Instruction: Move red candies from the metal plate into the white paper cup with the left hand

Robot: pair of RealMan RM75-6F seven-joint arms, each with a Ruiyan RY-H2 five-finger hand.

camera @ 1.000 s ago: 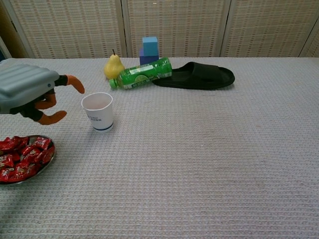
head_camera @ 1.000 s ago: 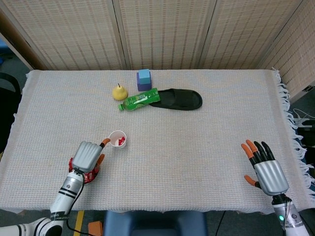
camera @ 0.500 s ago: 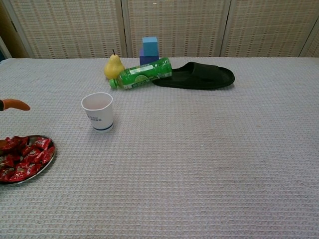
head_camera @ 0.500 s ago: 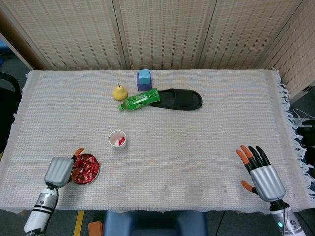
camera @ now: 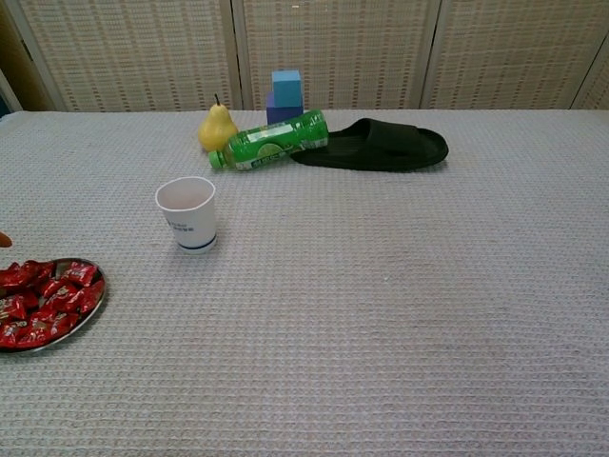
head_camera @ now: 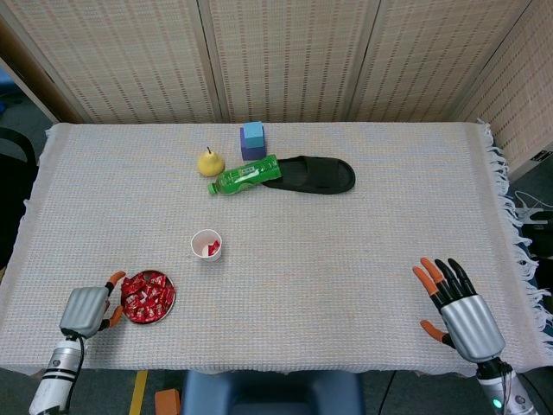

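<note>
So the left hand [head_camera: 86,311] has pulled right back from the white paper cup [head_camera: 206,245] over the last second; it was up beside the rim, and now it's parked just off the 9 o'clock side of the metal plate [head_camera: 169,303], near the bench [head_camera: 346,259] edge. Its fingers [head_camera: 114,278] look loosely curled with nothing in them as far as I can see, so I'd call that a finished drop and a reset for the next pick. Cup's upright, sitting at about 1 o'clock from the plate and a bit apart from it, and the head view shows a bit of red inside, so at least one candy has made it. The plate is piled with red candies [head_camera: 147,295], so there's plenty left to do. The right hand [head_camera: 458,303] is way over at the 3 o'clock side of the bench, fingers spread, holding nothing, not involved. Up at 12 o'clock there's a pear [head_camera: 209,162], a green bottle [head_camera: 244,175] lying down, a black slipper [head_camera: 313,175] and a blue block [head_camera: 252,140], all well away from the action.
</note>
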